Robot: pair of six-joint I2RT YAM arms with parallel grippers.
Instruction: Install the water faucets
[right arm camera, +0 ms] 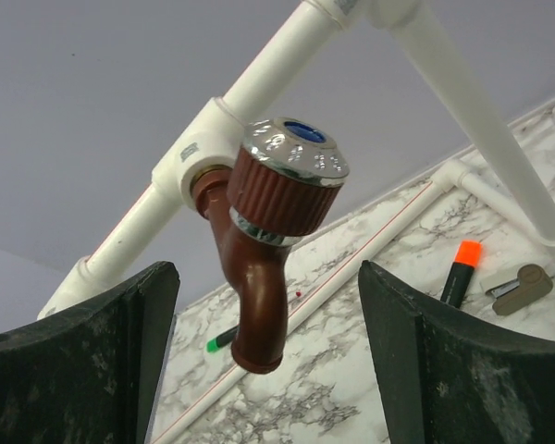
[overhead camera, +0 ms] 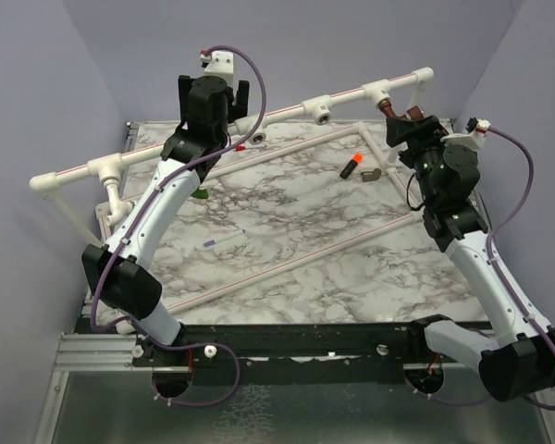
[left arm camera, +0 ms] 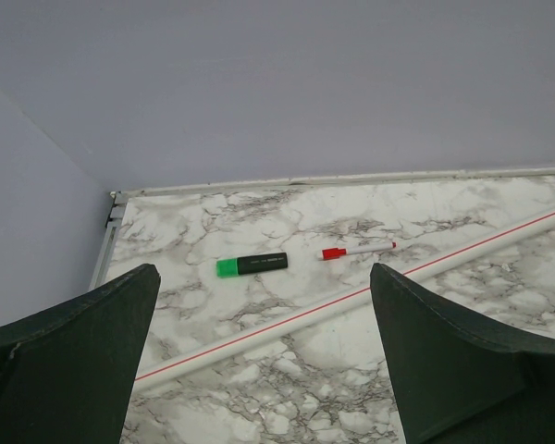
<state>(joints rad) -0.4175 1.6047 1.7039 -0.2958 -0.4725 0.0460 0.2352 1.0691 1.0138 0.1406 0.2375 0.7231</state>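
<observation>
Right end effector (right arm camera: 265,270) spread astride reddish-brown faucet (right arm camera: 276,196), orange marker (right arm camera: 459,276) beyond

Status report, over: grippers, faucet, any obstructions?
Left gripper open, empty, above the table. Right gripper open, straddling the brown faucet, not touching. Faucet seated in the white tee fitting. Nothing else between the jaws.

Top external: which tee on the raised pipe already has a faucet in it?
The right-hand tee: the reddish-brown faucet hangs from its socket. The middle tee shows an empty socket, and the left tee carries no faucet.
</observation>
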